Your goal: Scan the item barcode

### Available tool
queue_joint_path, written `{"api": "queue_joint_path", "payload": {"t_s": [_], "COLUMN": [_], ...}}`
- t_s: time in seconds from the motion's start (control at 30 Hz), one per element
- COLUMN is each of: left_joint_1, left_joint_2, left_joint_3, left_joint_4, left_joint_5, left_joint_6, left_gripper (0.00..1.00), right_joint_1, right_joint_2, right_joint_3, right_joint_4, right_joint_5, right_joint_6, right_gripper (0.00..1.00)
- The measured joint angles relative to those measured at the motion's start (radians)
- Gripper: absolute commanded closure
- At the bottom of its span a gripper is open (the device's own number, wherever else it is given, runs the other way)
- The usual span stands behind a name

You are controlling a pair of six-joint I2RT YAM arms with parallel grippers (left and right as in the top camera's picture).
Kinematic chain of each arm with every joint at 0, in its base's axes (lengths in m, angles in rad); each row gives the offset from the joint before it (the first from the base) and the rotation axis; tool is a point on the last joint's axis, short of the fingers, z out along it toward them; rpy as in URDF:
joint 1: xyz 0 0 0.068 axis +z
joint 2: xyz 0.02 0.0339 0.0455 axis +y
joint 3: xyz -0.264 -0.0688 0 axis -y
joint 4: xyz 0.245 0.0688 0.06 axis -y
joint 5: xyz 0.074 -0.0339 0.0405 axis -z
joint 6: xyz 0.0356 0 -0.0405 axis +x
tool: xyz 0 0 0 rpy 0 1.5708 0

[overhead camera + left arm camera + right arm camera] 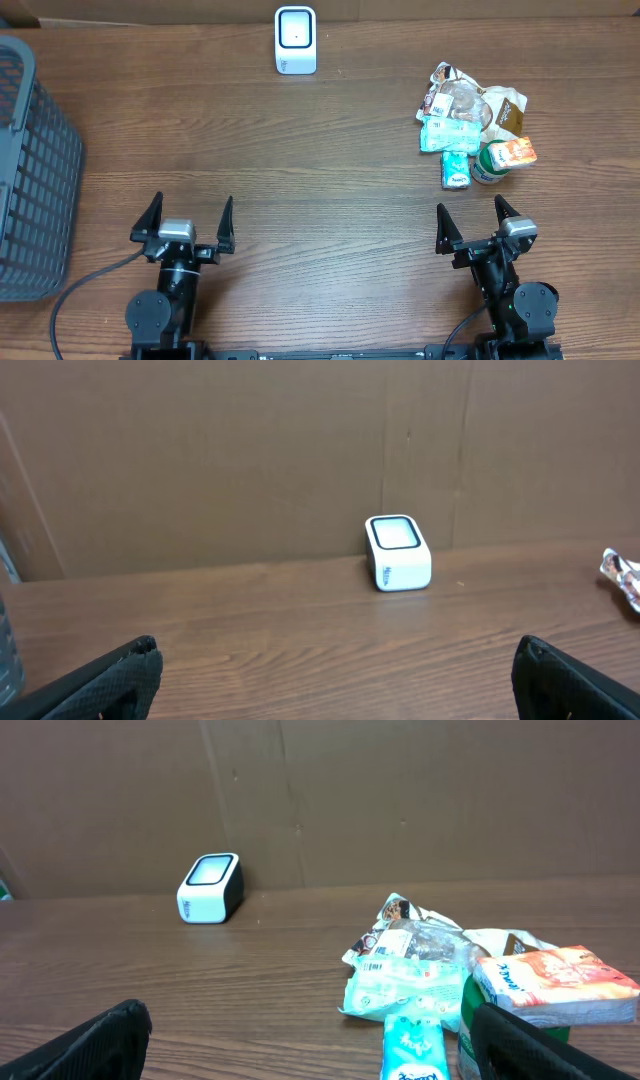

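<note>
Standing at the near edge of the wooden bench [330, 200], the left arm [172, 250] and right arm [500, 255] both have their jaws spread wide, grasping nothing. A heap of packaged goods [470, 120] lies on the bench's right side, just ahead of the right arm, with a teal packet [456, 172] and an orange-and-white pack [517, 152] at its near edge. The white scanner [295, 40] stands at the far edge, well apart from the heap. A grey grid-walled basket [30, 170] sits at far left.

centre: open table [330, 170] up to the barcode scanner [296, 40]
right: packet pile [470, 122] blocks
left: gray basket [35, 170] blocks
</note>
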Motion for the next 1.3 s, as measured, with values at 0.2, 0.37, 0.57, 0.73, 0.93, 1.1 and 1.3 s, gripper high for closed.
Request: {"api": "queue_joint_path", "payload": {"t_s": [0.2, 0.37, 0.57, 0.73, 0.93, 1.1, 1.3], "left_joint_1": [0.000, 0.000, 0.000, 0.000, 0.000, 0.000, 0.000], "left_joint_2": [-0.076, -0.121, -0.131, -0.131, -0.131, -0.131, -0.131], "left_joint_3": [-0.044, -0.050, -0.049, -0.049, -0.049, -0.049, -0.050], "left_joint_4": [-0.080, -0.211, -0.211, -0.211, -0.211, -0.211, -0.211], "left_joint_5": [0.000, 0.000, -0.003, -0.003, -0.003, -0.003, -0.003], "left_joint_6": [0.016, 0.025, 0.024, 0.024, 0.024, 0.025, 0.025], "left_gripper": [0.01, 0.00, 0.00, 0.00, 0.01, 0.00, 0.00], "right_joint_1": [0.000, 0.000, 0.000, 0.000, 0.000, 0.000, 0.000], "right_joint_2": [0.000, 0.000, 0.000, 0.000, 0.000, 0.000, 0.000], "right_joint_3": [0.000, 0.000, 0.000, 0.000, 0.000, 0.000, 0.000], "right_joint_4": [0.000, 0.000, 0.000, 0.000, 0.000, 0.000, 0.001], "right_joint_5": [0.000, 0.000, 0.000, 0.000, 0.000, 0.000, 0.000], "right_joint_6": [0.000, 0.000, 0.000, 0.000, 0.000, 0.000, 0.000], "right_gripper": [0.00, 0.00, 0.00, 0.00, 0.00, 0.00, 0.00]}}
